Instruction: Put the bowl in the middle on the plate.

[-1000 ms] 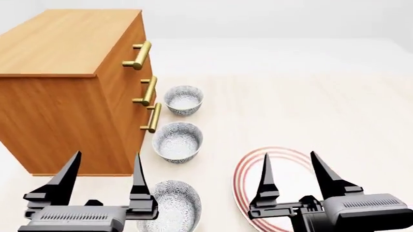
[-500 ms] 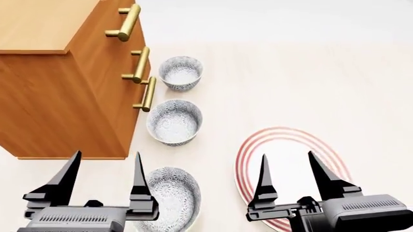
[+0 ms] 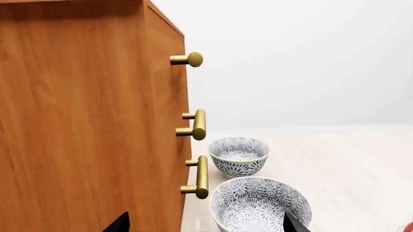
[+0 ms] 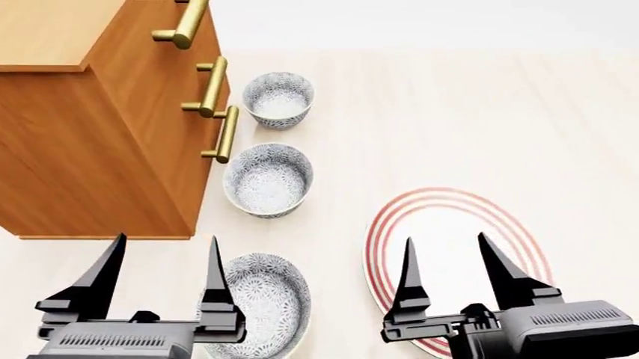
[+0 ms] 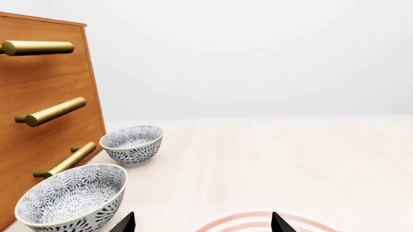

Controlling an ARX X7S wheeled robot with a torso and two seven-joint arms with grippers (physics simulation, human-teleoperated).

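Observation:
Three speckled bowls stand in a row beside the dresser. The bowl [image 4: 268, 179] in the middle lies level with the lowest brass handle; it also shows in the left wrist view [image 3: 260, 205] and the right wrist view [image 5: 71, 197]. The red-ringed plate [image 4: 450, 258] lies to its right, partly under my right gripper [image 4: 445, 241], which is open and empty; the plate's rim [image 5: 258, 216] shows between that gripper's tips [image 5: 202, 224]. My left gripper [image 4: 167, 241] is open and empty, short of the middle bowl and over the nearest bowl's left edge. Its right tip stands at the nearest bowl's left edge.
A wooden dresser [image 4: 80, 120] with brass handles [image 4: 221, 134] stands close to the left of the bowls. The far bowl [image 4: 278, 99] sits behind the middle one, the near bowl [image 4: 262, 303] in front. Pale floor stretches to the right.
The head view has shifted: dresser and the farther bowls slid up and left, the nearest bowl and plate show more fully. Both grippers stay open in the same spots in view.

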